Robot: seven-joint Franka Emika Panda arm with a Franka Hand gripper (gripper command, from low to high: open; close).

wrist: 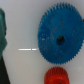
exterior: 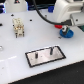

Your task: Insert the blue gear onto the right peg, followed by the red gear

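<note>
The blue gear (wrist: 60, 39) lies flat on the white table, its centre hole showing in the wrist view. In the exterior view the blue gear (exterior: 66, 34) sits at the right, just under my gripper (exterior: 64, 28), which hangs close above it. The smaller red gear (wrist: 56, 76) lies right beside the blue one. The pale base plate (exterior: 56, 56) with a dark rim lies nearer the front, with two thin pegs; the right peg (exterior: 50, 50) is bare. My fingers do not show clearly, so I cannot tell whether they are open or shut.
A beige blocky part (exterior: 18, 26) stands at the exterior view's left. Black cables (exterior: 42, 16) run along the back. A dark green shape (wrist: 2, 30) sits at the edge of the wrist view.
</note>
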